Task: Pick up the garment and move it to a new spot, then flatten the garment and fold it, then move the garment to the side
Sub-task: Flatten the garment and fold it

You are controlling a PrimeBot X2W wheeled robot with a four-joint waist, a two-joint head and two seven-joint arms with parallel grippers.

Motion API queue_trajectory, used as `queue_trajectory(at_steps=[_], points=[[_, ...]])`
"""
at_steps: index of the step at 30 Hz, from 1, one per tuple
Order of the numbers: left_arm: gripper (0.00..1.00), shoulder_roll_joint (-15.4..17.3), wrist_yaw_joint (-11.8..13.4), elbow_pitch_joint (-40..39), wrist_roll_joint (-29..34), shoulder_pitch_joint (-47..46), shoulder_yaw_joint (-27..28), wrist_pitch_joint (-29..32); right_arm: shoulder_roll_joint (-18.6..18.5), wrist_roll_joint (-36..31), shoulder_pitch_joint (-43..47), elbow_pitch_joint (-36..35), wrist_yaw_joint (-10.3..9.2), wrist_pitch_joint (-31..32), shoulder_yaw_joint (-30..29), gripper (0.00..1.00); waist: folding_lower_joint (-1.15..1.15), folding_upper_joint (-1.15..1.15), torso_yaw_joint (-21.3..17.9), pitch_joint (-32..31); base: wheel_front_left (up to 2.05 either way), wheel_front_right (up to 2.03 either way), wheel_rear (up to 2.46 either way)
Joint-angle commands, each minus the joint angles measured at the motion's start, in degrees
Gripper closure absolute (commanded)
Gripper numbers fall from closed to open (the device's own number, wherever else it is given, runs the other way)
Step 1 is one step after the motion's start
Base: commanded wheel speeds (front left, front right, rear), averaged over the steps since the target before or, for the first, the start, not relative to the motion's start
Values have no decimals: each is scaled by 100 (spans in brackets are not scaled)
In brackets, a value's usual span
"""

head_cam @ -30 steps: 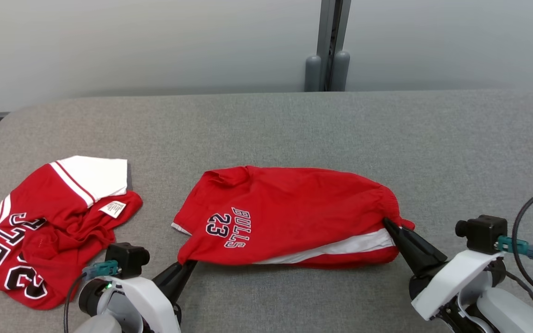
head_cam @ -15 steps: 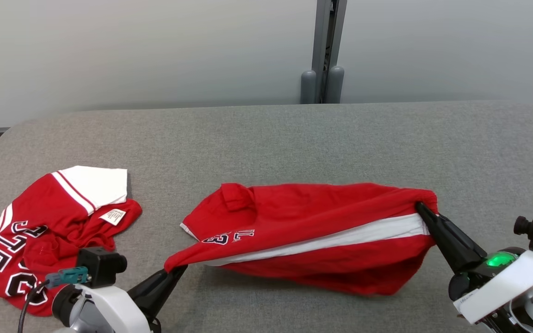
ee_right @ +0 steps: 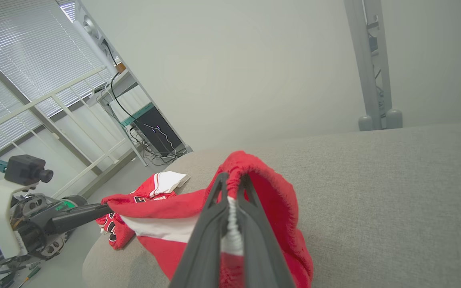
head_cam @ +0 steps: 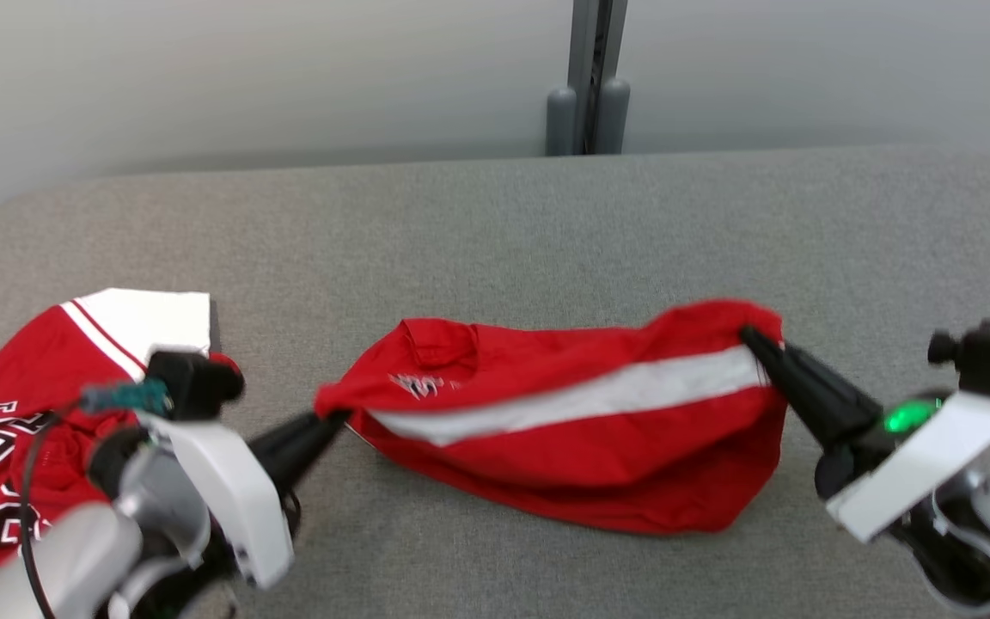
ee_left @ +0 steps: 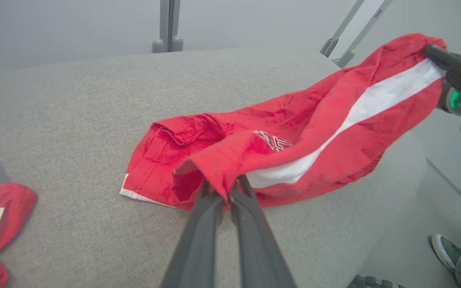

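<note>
Red basketball shorts (head_cam: 581, 447) with a white side stripe hung stretched between both claws in the head view, their lower edge resting on the grey fabric-covered table (head_cam: 495, 223). The left claw (head_cam: 336, 419), reaching up and rightward from the lower left, was pinched shut on the leg-hem corner. The right claw (head_cam: 748, 337), angled up and leftward from the lower right, was clamped on the waistband end. A red jersey (head_cam: 22, 404) lay crumpled at the table's left edge, partly behind the left arm.

From the left wrist, the fingers (ee_left: 198, 232) met on a fold of red cloth, and the shorts rose toward the right claw at upper right. A person's shoe (ee_left: 446, 250) stood on the floor beyond the table.

From the right wrist, the fingers gripped the gathered elastic waistband above the table, with the left claw holding the far corner.
</note>
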Motion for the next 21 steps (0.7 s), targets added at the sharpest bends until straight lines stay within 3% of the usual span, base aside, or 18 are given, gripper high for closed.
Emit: queue_trajectory(at_steps=[1,8,14,18,21], points=[[100,73,-49,113,-5,-319,93,121,-17,68,-295,34,12,111,-34,100,0,0,-73,211,0,0,0],[100,-46,-259,1041,-80,-2051,71,1398,-72,633,-1861,474,13,1456,215,100,0,0,-221,1112,0,0,0],[100,-356,-514,2163,-254,-3787,135,2450,4,920,-3482,875,13,2497,355,100,0,0,-384,1902,0,0,0],[100,-655,-596,2875,-349,-4905,295,2815,-31,1066,-4534,1202,13,2973,351,100,0,0,-412,2410,0,0,0],[100,-774,-682,3483,-35,-6007,286,2899,39,1442,-5485,1484,13,3307,175,100,0,0,-412,2918,0,0,0]])
